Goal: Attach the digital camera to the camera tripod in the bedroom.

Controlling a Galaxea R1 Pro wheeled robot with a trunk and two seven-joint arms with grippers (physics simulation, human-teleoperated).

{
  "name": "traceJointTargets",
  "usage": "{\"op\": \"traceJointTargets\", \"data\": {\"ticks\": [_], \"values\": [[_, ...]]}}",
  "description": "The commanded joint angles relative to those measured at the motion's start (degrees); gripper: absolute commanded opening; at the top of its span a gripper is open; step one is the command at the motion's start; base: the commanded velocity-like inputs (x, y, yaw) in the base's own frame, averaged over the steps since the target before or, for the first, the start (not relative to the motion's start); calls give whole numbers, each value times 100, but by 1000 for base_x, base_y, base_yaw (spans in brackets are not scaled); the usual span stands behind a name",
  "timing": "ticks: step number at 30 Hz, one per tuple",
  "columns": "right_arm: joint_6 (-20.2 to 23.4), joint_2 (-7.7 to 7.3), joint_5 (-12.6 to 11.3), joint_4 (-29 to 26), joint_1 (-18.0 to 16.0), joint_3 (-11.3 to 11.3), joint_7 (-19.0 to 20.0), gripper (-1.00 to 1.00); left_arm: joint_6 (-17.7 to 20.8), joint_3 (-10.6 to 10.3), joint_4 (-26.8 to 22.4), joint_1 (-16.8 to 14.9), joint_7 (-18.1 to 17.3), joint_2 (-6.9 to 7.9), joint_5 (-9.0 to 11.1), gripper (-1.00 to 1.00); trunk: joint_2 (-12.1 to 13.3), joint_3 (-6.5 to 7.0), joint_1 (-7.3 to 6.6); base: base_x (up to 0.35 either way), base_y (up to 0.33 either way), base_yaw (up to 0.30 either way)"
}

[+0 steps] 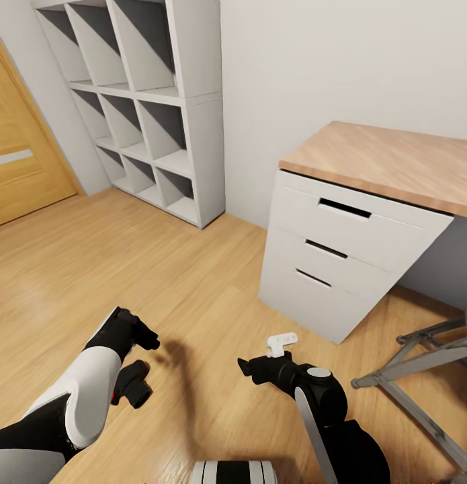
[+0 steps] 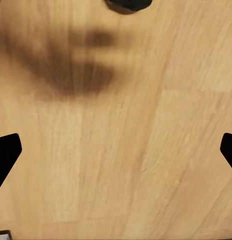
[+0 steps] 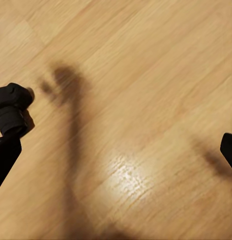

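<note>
- The head view looks down on a light wood plank floor [image 1: 125, 269] in the bedroom, with pale grey walls behind.
- A white cube shelf unit [image 1: 146, 101] stands against the wall at the far left; every compartment that shows is bare, nothing stored on its boards.
- A wooden door [image 1: 18, 154] sits just left of the shelf unit, at the room's left edge.
- A white desk [image 1: 341, 249] with a wood top [image 1: 394, 161] stands to the right; its three drawers are shut, so what they hold cannot be told. The part of the wood top in view carries nothing.
- At the right edge of the floor, beside the desk, grey metal legs [image 1: 414, 363] spread out (they may belong to the camera tripod or to a stool; too little shows to say which).
- The digital camera, black, lies on the floor by the left gripper.
- The left gripper [image 1: 136, 363] hangs low over the floor at the lower left. In the left wrist view its two fingertips [image 2: 6, 155] stand far apart at opposite edges, with bare planks between them: wide open, holding nothing.
- The right gripper [image 1: 250, 368] hovers over the floor near the desk's lower front corner, a small white part [image 1: 281, 343] just above it. In the right wrist view its fingertips [image 3: 228, 150] likewise stand wide apart over bare floor, empty.
</note>
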Motion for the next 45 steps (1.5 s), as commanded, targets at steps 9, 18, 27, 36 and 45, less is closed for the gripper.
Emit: {"op": "traceJointTargets", "data": {"ticks": [9, 18, 27, 36, 45], "values": [[24, 1, -4, -6, -76, -7, 10, 100, -24, 1, 46, -49, -10, 17, 22, 100, -2, -83, -1, 0, 0, 0], [32, 11, -10, -6, -325, -23, 1, 100, -17, 4, 62, -55, -8, 96, 49, 100, -2, -161, -1, 0, 0, 0], [39, 33, -12, -6, -680, -28, -18, 100, 8, 3, 134, -56, -6, 131, 71, 100, -2, -239, -1, 0, 0, 0], [32, 36, -17, -6, -784, -35, -54, 100, 20, 1, 154, -48, -4, 138, 80, 100, -2, -313, -1, 0, 0, 0], [11, 35, -44, -6, -659, -42, -63, 100, 21, -2, 159, -34, -3, 128, 85, 100, -2, -341, -1, 0, 0, 0]]}}
